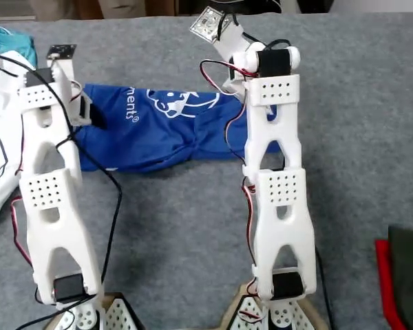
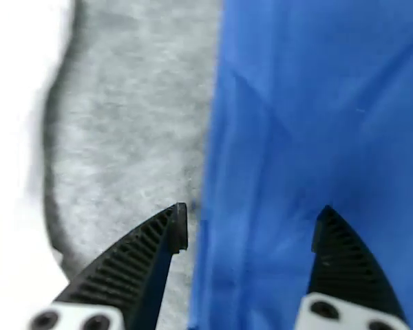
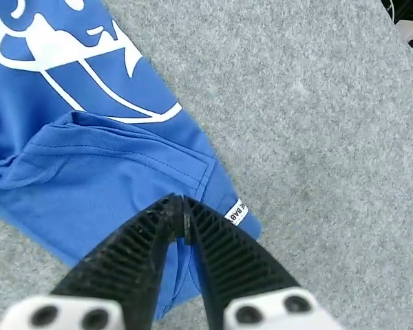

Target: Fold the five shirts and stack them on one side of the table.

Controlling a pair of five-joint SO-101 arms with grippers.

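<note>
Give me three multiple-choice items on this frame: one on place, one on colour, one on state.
1. The white shirt lies: A beside the left arm; B beside the right arm; C draped over an arm.
2. The print on the blue shirt is: A yellow; B white; C black.
3. The left end effector is: A shut; B gripping cloth; C open.
Answers: 1 A, it lies at that arm's outer side; 2 B, white figures on blue; 3 C, its fingers stand apart.
</note>
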